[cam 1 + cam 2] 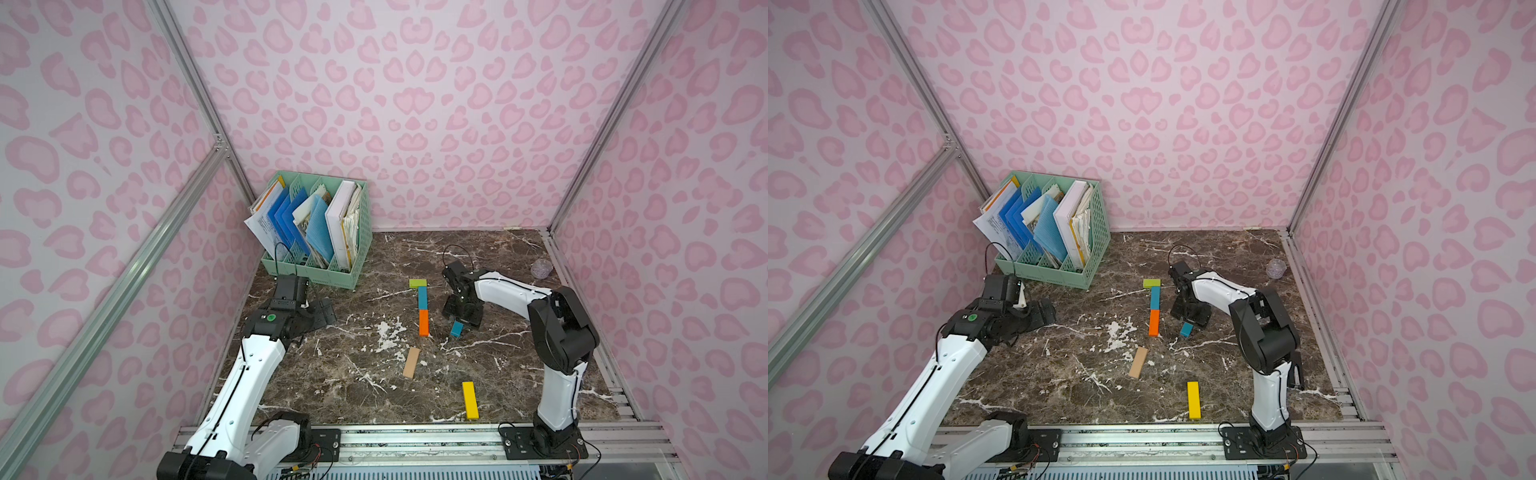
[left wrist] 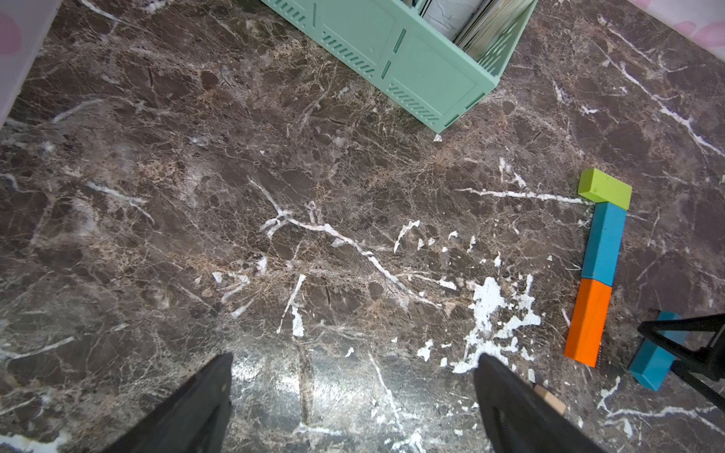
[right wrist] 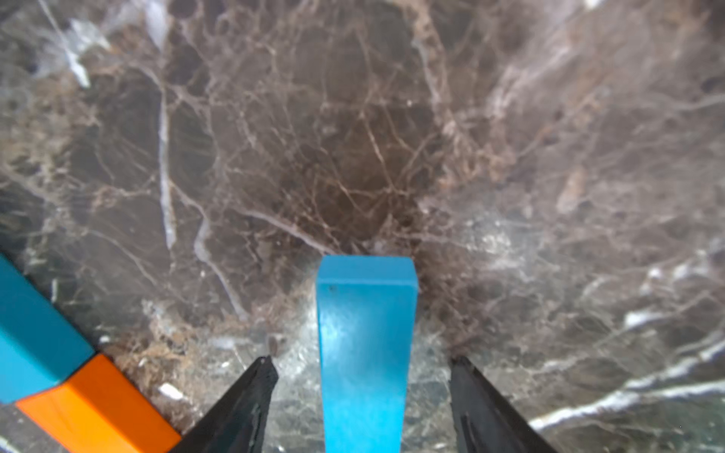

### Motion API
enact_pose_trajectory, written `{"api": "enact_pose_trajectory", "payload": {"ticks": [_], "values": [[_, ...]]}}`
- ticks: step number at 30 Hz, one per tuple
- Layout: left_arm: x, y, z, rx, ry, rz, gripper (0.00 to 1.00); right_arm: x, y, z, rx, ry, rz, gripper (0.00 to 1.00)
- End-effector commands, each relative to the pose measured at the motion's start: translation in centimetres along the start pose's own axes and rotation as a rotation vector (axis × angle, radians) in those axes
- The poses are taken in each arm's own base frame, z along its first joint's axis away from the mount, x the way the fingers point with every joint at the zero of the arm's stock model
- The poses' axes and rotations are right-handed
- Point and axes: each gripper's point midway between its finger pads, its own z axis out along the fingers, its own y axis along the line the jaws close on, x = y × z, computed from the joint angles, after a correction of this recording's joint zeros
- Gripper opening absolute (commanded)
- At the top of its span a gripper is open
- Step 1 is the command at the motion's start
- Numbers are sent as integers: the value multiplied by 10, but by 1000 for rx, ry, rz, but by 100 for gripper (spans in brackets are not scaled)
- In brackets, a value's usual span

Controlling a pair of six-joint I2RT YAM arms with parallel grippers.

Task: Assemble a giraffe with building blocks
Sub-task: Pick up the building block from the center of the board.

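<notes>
At 3 o'clock of the orange block point(image 1: 423, 322), the loose blue block point(image 1: 456, 328) was seen lying flat, its long axis run from about 1 to 7 o'clock. It was straddled by the right gripper point(image 3: 363, 359), jaws apart, gaps seen on both sides. Bare table point(image 1: 519, 365) was seen toward 5 o'clock. The left gripper point(image 2: 355, 355) was held wide open.

Left pincer point(image 2: 355, 357), right pincer point(image 3: 361, 359): jaws apart.

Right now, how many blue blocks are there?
2. One blue block lies between the green block and orange block; the second blue block is between the right fingers.
</notes>
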Motion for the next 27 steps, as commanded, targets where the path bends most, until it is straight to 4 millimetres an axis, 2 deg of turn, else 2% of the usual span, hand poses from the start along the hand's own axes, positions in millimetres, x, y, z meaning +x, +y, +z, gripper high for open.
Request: {"api": "enact_pose_trajectory", "payload": {"ticks": [1,9,15,19,22,24,27], "values": [[-2,0,-2,-3,-5,11,98,0,-5,1,34,6,-10,71],[-2,0,-3,-3,-7,14,98,11,-21,7,45,30,9,62],[-2,0,-3,-3,-9,12,99,17,-25,17,44,43,-33,54],[-2,1,-3,-4,-9,13,99,16,-25,22,43,39,-63,41],[-1,2,-3,-8,-7,12,99,12,-20,21,9,25,-102,10],[-1,2,-3,-8,-8,12,99,0,-14,13,-15,-26,-140,6],[-1,2,-3,-9,-5,13,98,-29,2,-17,-83,-156,-217,0]]}}
